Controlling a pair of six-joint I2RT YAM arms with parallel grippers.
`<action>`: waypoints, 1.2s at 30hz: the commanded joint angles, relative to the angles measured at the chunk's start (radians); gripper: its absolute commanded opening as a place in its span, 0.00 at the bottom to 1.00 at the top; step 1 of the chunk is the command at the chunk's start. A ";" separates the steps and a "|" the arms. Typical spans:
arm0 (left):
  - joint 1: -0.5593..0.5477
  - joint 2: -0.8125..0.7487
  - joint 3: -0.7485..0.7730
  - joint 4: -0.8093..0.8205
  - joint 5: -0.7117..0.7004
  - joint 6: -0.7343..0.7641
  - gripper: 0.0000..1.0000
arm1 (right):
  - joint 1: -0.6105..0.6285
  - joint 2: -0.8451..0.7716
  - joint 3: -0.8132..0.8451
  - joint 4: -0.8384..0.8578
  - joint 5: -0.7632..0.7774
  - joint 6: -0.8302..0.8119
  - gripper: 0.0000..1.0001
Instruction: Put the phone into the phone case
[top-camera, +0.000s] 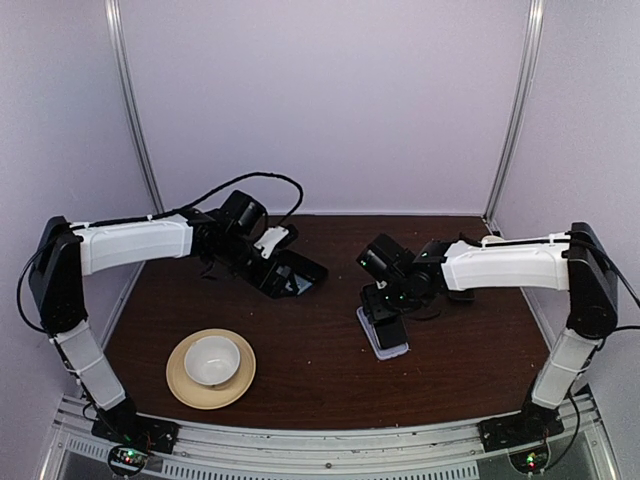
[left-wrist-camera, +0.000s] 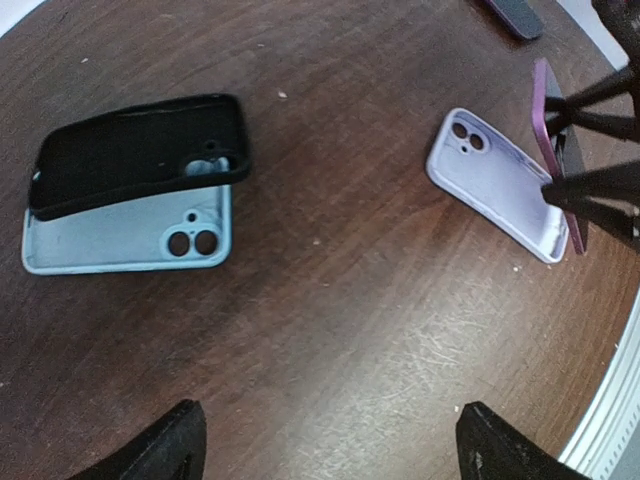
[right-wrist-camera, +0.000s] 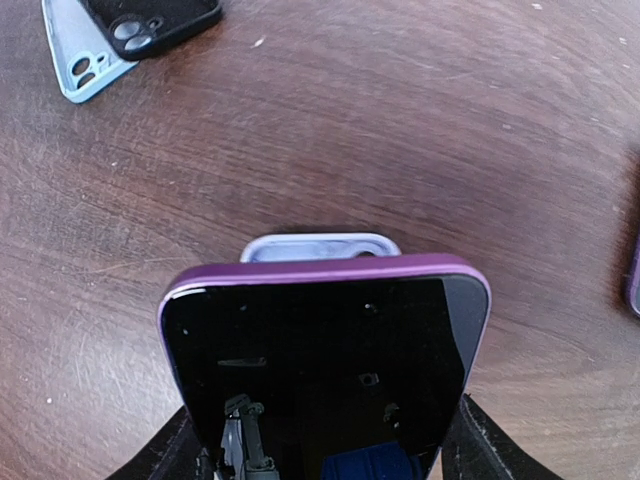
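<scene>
So the job wasn't done yet: the phone (right-wrist-camera: 325, 360) was clamped in the right jaws, held edge-up over one end of the phone case (left-wrist-camera: 490, 180). It wasn't seated, and I couldn't tell if they touched. Left to do, I'd guess: lay it flat, line up the corners, press it in. Phone had a glossy dark screen and purple rim; the case was a pale lilac shell with camera cutouts, lying on the desk (left-wrist-camera: 330, 330). The left jaws hung wide apart, holding nothing, near a black case (left-wrist-camera: 140, 150) resting on a light-blue case (left-wrist-camera: 110, 240).
</scene>
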 joint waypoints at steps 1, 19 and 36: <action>0.022 -0.021 -0.005 0.019 0.010 -0.016 0.91 | 0.024 0.041 0.054 0.038 0.014 -0.018 0.29; 0.022 -0.003 0.002 0.013 0.027 -0.004 0.91 | 0.024 0.114 0.046 0.042 0.056 -0.041 0.27; 0.023 -0.004 0.004 0.008 0.025 0.003 0.91 | 0.024 0.112 0.001 0.049 0.087 -0.008 0.26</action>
